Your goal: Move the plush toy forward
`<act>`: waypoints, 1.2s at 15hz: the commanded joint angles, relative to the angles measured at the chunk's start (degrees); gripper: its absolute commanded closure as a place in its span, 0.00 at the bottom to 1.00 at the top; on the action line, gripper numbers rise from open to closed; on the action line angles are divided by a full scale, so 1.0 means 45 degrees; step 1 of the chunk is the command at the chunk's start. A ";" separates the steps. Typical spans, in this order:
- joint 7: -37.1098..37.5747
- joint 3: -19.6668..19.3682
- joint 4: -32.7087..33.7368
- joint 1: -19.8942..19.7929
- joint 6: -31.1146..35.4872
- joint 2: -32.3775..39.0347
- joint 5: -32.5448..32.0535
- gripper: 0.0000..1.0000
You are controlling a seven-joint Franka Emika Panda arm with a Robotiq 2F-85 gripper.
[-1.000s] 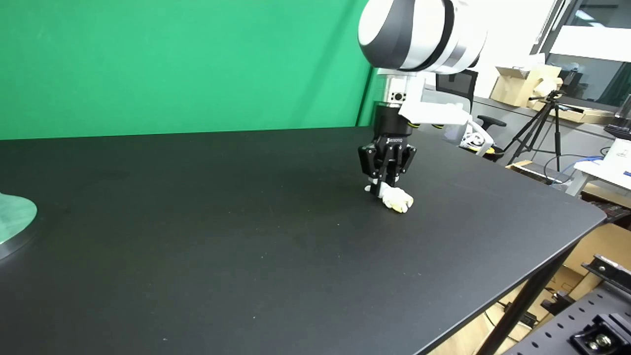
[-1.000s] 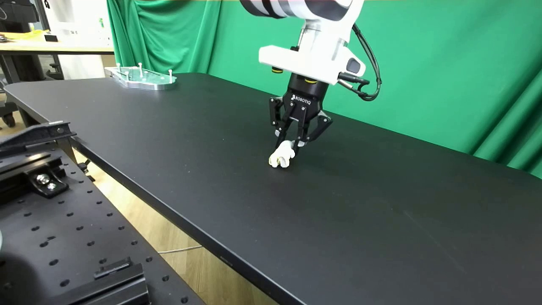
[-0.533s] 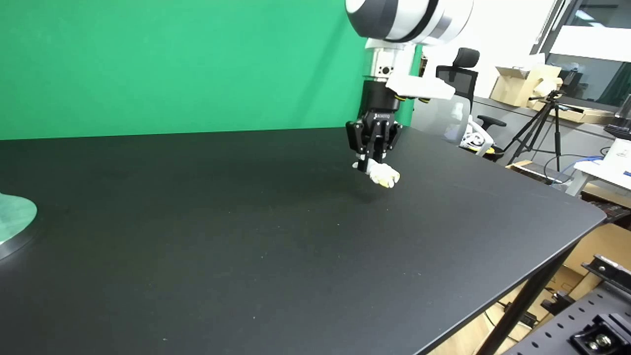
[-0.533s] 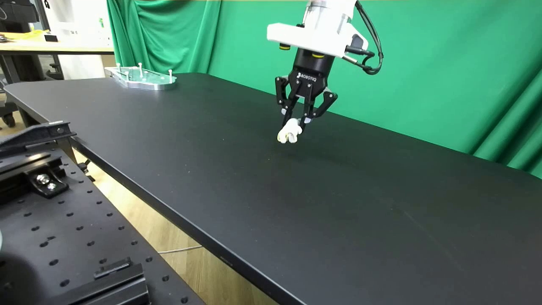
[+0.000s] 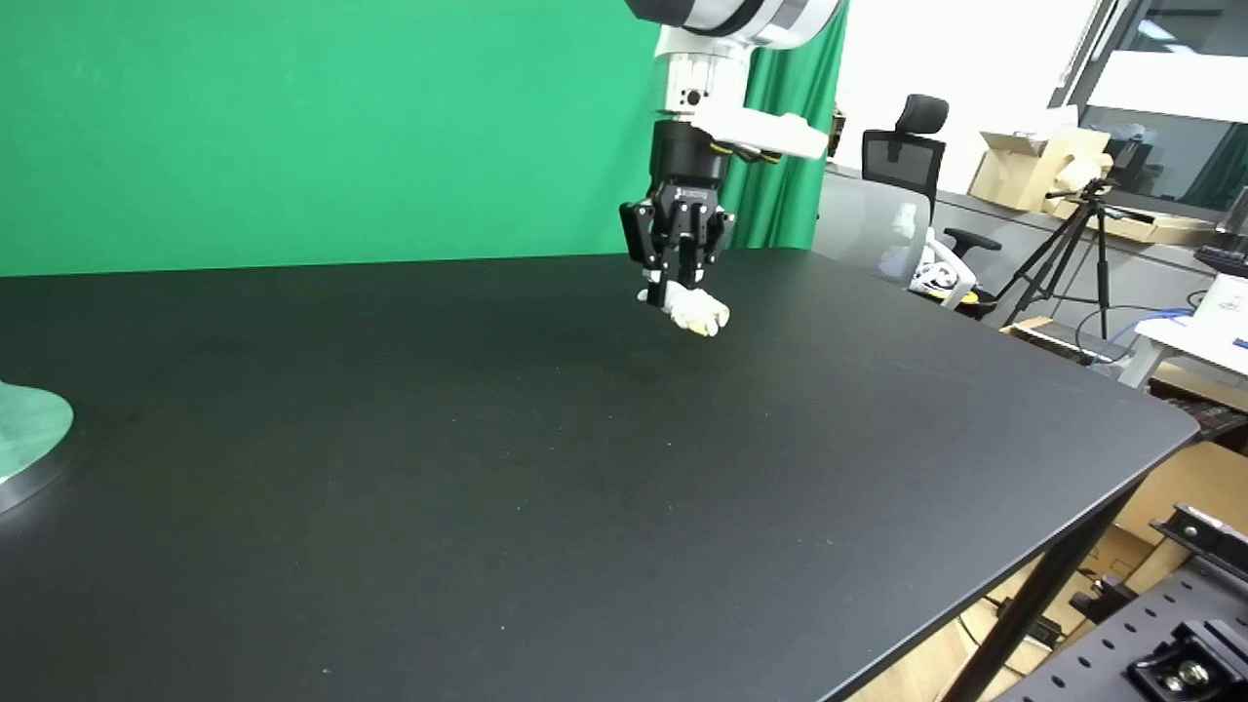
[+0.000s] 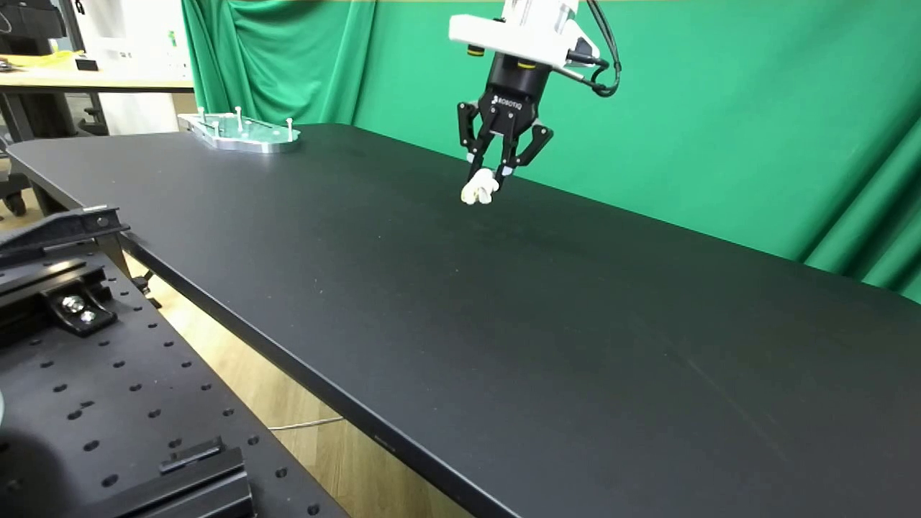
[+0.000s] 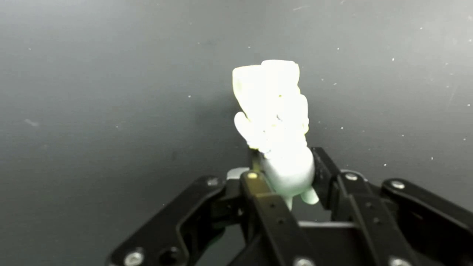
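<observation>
Black pincer (image 6: pixel 486 177) clasps a white plush toy (image 7: pixel 273 111) near its rounded end, the toy held clear above a dark counter (image 5: pixel 487 439), green backdrop (image 5: pixel 322 127) behind in both exterior views.

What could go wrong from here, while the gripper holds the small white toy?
Slip: the gripper seems to hold the plush toy only near its rounded end, so it might twist or slide.
Drop: in both exterior views it appears to hang above the table, so a loose grip could drop it.
Overexposure: in the wrist view much of it is washed out, so slipping may be hard to see.
</observation>
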 commanded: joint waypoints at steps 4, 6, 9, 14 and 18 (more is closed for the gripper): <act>0.1180 0.0032 0.1441 0.0745 -0.0389 0.1557 -0.0130 0.88; 0.1634 -0.0089 0.1450 0.1017 0.0174 0.1739 -0.0288 0.88; 0.1944 -0.0089 0.1488 0.1198 0.0548 0.1901 -0.0284 0.38; 0.1877 0.0054 0.1395 0.1209 0.0420 0.1758 -0.0127 0.05; 0.2163 -0.0120 0.0956 0.1449 0.0698 0.1240 -0.0439 0.00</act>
